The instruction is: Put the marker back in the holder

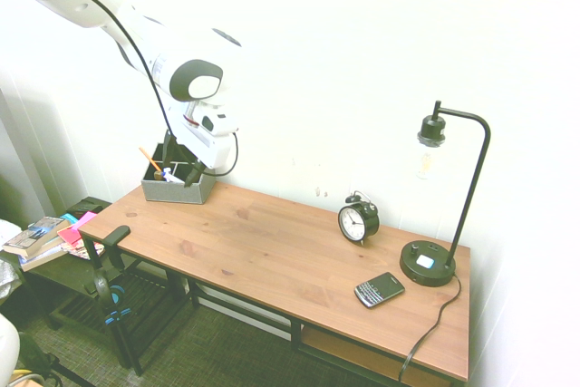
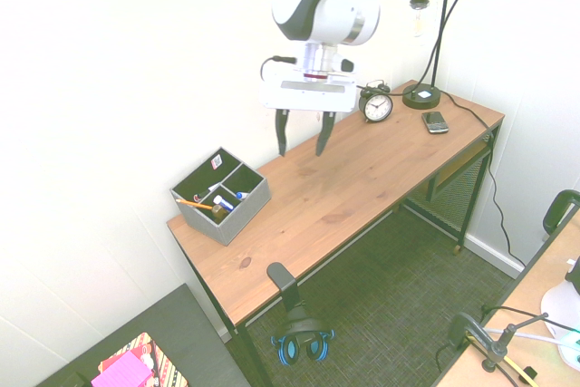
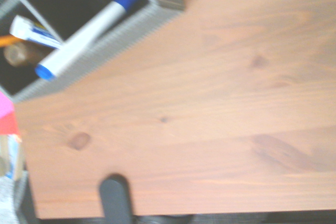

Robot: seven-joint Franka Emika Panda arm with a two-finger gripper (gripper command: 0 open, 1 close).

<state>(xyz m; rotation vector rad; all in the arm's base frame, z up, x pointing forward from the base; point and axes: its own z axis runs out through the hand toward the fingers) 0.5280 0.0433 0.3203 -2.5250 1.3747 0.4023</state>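
The grey holder stands at the left end of the wooden table, by the wall. The marker, white with a blue cap, lies slanted inside it, and its other end rests on the holder's front wall. In the second exterior view the marker shows as a small white and blue shape in the front compartment. My gripper hangs open above the table, to the right of the holder and well above it, with nothing between its fingers. From the first exterior view the gripper overlaps the holder.
An orange pencil and a few small items share the holder. An alarm clock, a black phone and a desk lamp stand at the table's right end. Headphones hang at the table's front edge.
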